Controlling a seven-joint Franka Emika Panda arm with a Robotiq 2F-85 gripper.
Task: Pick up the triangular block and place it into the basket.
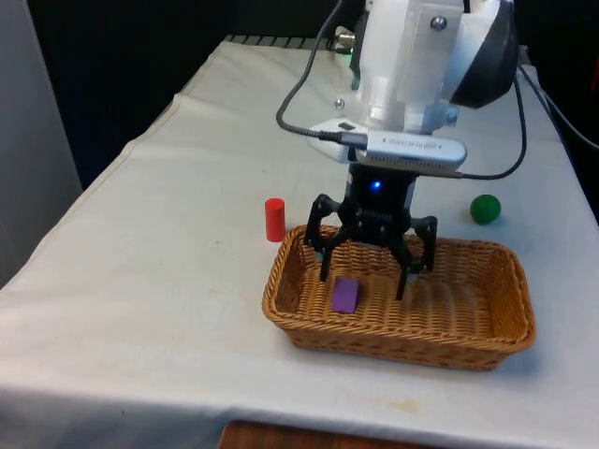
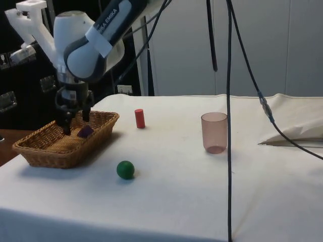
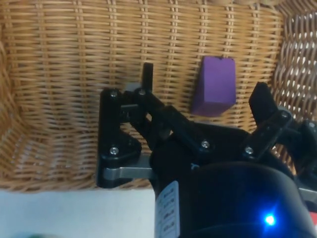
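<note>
Purple block [image 1: 344, 294] in basket [image 1: 487, 344], tool [image 1: 365, 273] open

Woven wicker basket [image 1: 487, 323], matt purple block [image 1: 344, 294], white cloth [image 1: 168, 243]

The front view looks down across the table [image 1: 140, 281] from its near end, close to the wicker basket [image 1: 487, 332], which sits at about four o'clock in that picture. The side view stands lower and farther back at the table's flank, facing across it, with the basket [image 2: 45, 151] at nine o'clock. The wrist view looks straight down from just above into the basket [image 3: 59, 74]. All three share the basket and the purple block [image 1: 345, 294] [image 2: 85, 131] [image 3: 214, 85] lying in it.
</note>
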